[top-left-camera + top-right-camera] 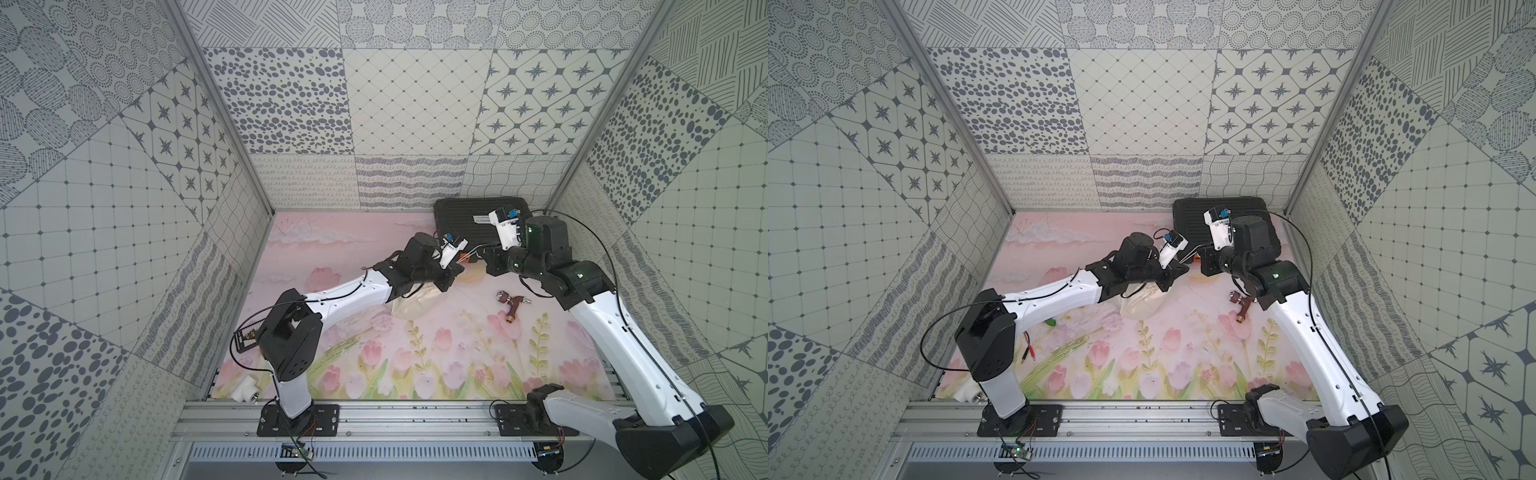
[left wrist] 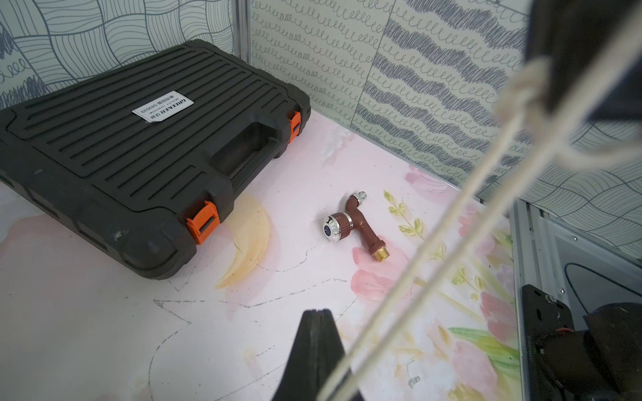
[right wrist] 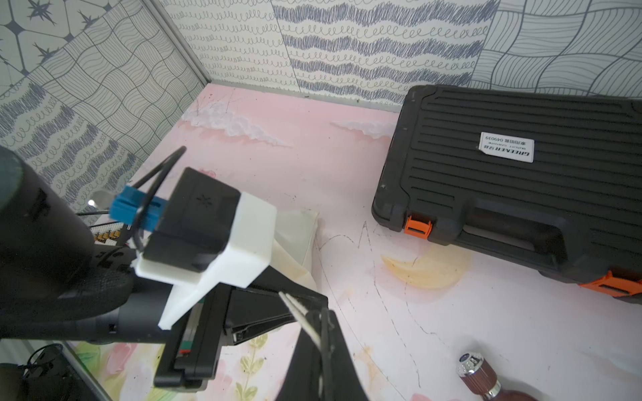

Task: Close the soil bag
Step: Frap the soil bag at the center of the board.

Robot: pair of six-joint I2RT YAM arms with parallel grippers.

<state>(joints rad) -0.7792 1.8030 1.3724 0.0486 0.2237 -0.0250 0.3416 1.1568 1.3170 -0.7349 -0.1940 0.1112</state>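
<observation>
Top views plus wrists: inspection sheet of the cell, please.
Surface: pink floral mat, thin dark line marks.
Job's things: cream cloth soil bag lying partly under the left arm; thin pale drawstring cord stretched straight.
Clutter: black ribbed plastic case with orange latches; brown tap with brass thread; white plastic fitting.
Grippers: left gripper shut, grip unclear; right gripper shut on the cord.
Cables: black cable loops along both arms.
Surroundings: patterned grey-white wall panels.
</observation>
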